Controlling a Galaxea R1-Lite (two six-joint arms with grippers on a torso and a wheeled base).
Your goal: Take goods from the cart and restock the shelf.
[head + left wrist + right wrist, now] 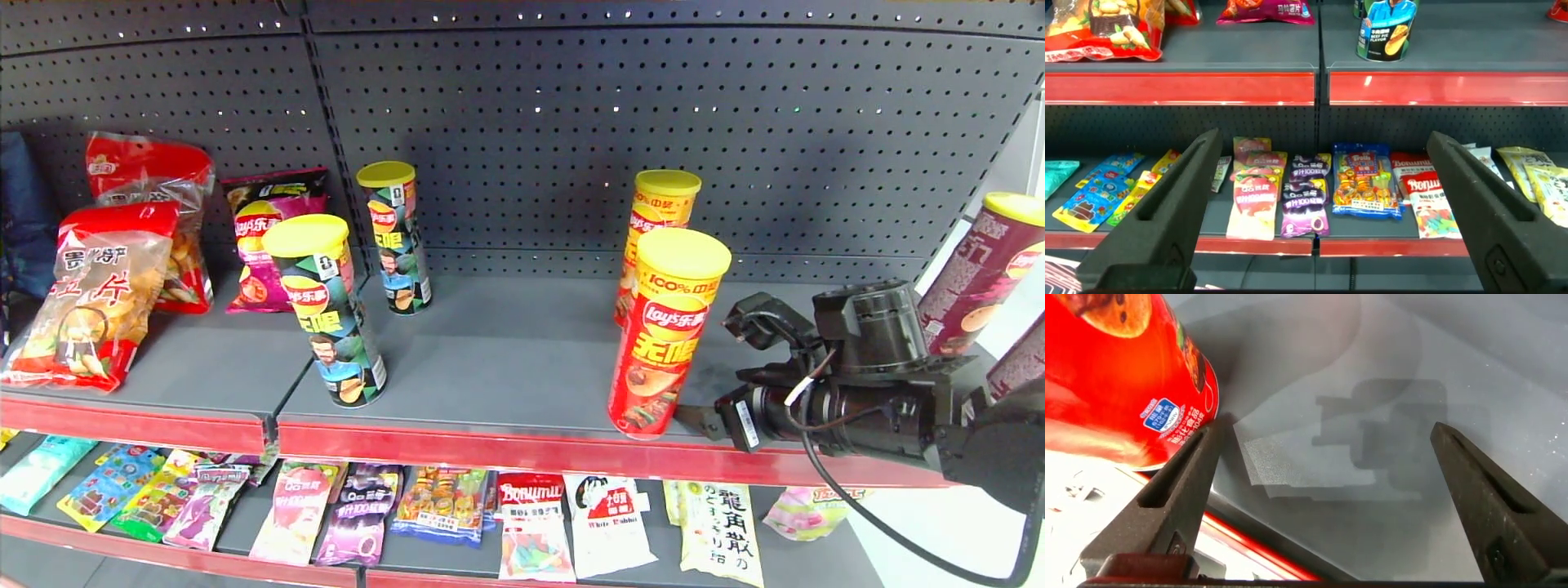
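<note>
My right gripper sits low over the shelf, its fingers spread wide with only bare shelf between them. The red can stands upright just outside one finger, at the very front of the shelf near the red lip. I cannot tell whether that finger touches the can's foot.

I judge the can is already placed, so my job now is to get clear without upsetting it. It is tall and narrow and probably light, so a small sideways knock at the base could tip it, and from here it would fall off the front. I would draw straight back along my arm's line, with the fingers spread as they are. First I would ease a little away from the can, so the near finger parts from it rather than dragging along it. I should not swing toward it or lift up under its rim.

A second red can stands right behind it, so the row already lines up and needs no nudging. The maroon cans are close to my wrist on the right, so I should not back out wide on that side.

My left gripper is also spread and holds nothing. It faces the candy bags on the lower shelf, so it is free for the next item.
</note>
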